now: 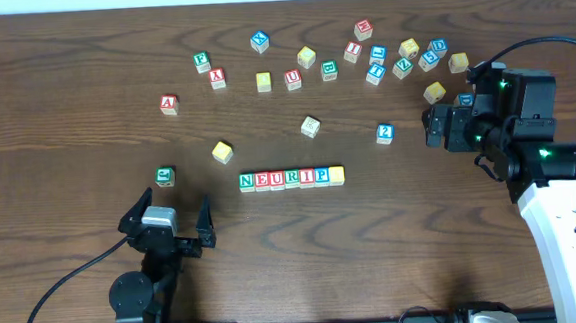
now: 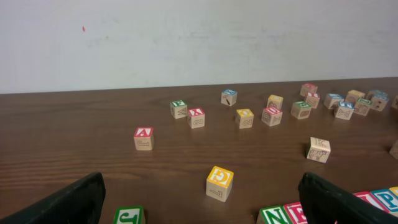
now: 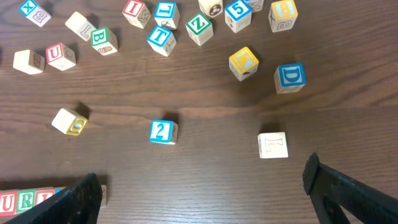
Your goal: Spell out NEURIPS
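Across the middle of the overhead view, on a dark wooden surface (image 1: 65, 115), a row (image 1: 291, 178) of seven small letter blocks sits edge to edge. From left to right the tops read N, E, U, R, I, P. The end block (image 1: 336, 176), at the right of the row and touching the P, has a yellow top whose letter cannot be read.

At the lower left of that view, the left fingers (image 1: 208, 221) are spread wide and hold nothing. They sit below and to the left of the row's N end, apart from it. A green block (image 1: 165, 176) lies just above them. A yellow block (image 1: 222, 151) sits further up and to the right, near the row but not touching it.

At the right edge, the black and white right arm (image 1: 551, 196) reaches in. In its wrist view the right fingers (image 3: 348, 193) show in the two lower corners, spread wide and empty. Above them in that view lie a blue "2" block (image 3: 163, 132), a pale block (image 3: 272, 144) and a blue D block (image 3: 290, 76), all apart from one another. Part of the row shows in the lower left corner.

Loose blocks (image 1: 362, 57) are scattered in a band across the upper part of the overhead view, well apart from the row.
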`<move>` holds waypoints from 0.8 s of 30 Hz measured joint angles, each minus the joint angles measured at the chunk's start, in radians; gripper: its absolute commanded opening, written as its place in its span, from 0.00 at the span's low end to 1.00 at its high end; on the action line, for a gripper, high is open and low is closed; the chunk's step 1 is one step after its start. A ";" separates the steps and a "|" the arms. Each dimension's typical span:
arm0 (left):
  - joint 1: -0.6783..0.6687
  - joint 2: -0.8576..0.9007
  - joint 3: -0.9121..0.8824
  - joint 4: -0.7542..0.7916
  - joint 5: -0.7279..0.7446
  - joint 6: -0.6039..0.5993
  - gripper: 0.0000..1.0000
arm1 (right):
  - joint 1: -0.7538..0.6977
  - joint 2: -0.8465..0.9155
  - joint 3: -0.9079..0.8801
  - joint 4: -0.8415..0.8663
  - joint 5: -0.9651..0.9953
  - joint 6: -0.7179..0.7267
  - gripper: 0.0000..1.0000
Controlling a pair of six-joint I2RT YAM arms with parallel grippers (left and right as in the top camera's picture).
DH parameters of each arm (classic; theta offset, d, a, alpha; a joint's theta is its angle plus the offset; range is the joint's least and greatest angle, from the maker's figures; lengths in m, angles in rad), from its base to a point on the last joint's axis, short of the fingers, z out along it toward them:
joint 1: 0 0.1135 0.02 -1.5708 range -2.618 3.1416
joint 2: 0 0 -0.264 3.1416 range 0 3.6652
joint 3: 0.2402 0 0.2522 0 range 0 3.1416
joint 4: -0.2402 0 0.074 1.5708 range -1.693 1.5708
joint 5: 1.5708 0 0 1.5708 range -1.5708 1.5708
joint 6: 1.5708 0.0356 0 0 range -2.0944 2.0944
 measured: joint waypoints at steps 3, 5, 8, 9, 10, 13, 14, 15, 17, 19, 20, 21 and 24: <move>0.000 0.000 0.000 0.000 0.000 0.000 0.98 | 0.000 0.000 0.000 0.000 0.000 0.000 0.99; 0.000 0.000 0.000 0.000 0.000 0.000 0.98 | 0.000 0.000 0.000 0.000 0.000 0.000 0.99; 0.000 0.000 0.000 0.000 0.000 0.000 0.97 | 0.000 0.000 0.000 0.000 0.000 0.000 0.99; 0.000 0.000 0.000 0.000 0.000 0.000 0.98 | 0.000 0.000 0.000 0.000 0.000 0.000 0.99; 0.000 0.000 0.000 0.000 0.000 0.000 0.98 | 0.000 0.000 0.000 0.000 0.000 0.000 0.99; 0.000 0.000 0.000 0.000 0.000 0.000 0.98 | 0.000 0.000 0.000 0.000 0.000 0.000 0.99; 0.000 0.000 0.000 0.000 0.000 0.000 0.98 | 0.000 -0.001 0.000 -0.001 0.000 0.000 0.99; 0.000 0.000 0.000 0.000 0.000 0.000 0.98 | 0.000 -0.004 0.000 -0.003 0.000 0.000 0.99; 0.000 0.000 0.000 0.000 0.000 0.000 0.97 | 0.001 -0.015 0.000 -0.005 0.002 0.000 0.99; 0.000 0.000 0.000 0.000 0.001 0.000 0.98 | 0.006 -0.041 0.000 0.006 0.015 0.000 0.99; 0.000 0.000 0.000 0.000 0.001 0.000 0.98 | 0.012 -0.060 0.000 0.023 0.024 -0.002 0.99; 0.000 0.000 0.000 0.000 0.001 0.000 0.98 | 0.023 -0.084 -0.003 0.051 0.035 -0.009 0.99; 0.000 0.000 0.000 0.000 0.001 0.000 0.98 | 0.074 -0.178 -0.024 0.154 0.063 -0.049 0.99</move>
